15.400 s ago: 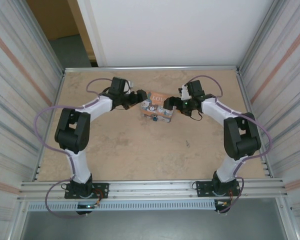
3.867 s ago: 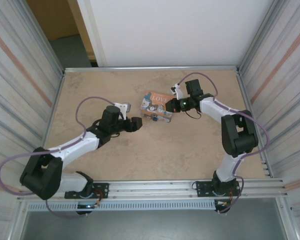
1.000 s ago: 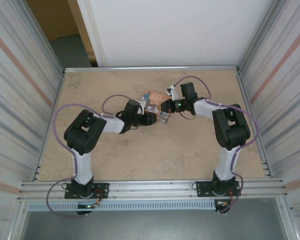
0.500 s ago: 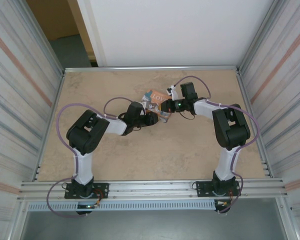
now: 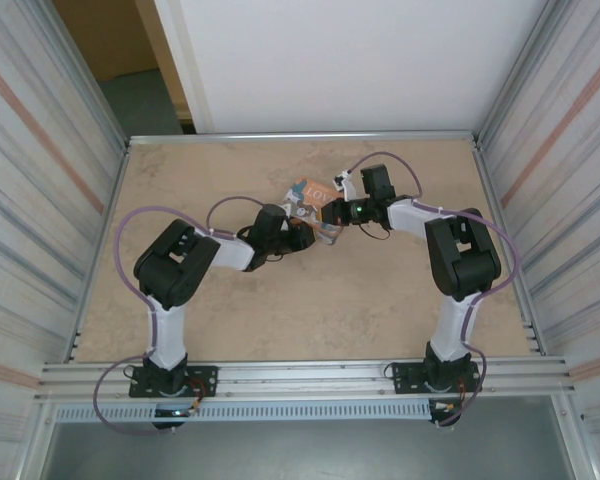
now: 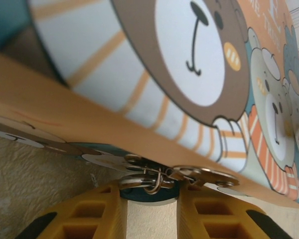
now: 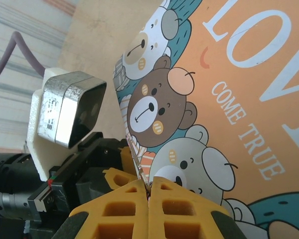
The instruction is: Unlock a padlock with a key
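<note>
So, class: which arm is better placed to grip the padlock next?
Probably left. The left fingers flank the padlock at the box edge; the right fingers are shut by the box's printed lid.

Bare table (image 5: pixel 280 310) all around the box (image 5: pixel 302 192)

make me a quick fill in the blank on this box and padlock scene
The small white print on the orange box reads "come ____".
The right hand has its fingers ____ (open or shut).
The padlock lies between the left hand's ____-coloured fingers.
The animals drawn on the box are cartoon ____.
Missing words: true, shut, yellow, bears.
</note>
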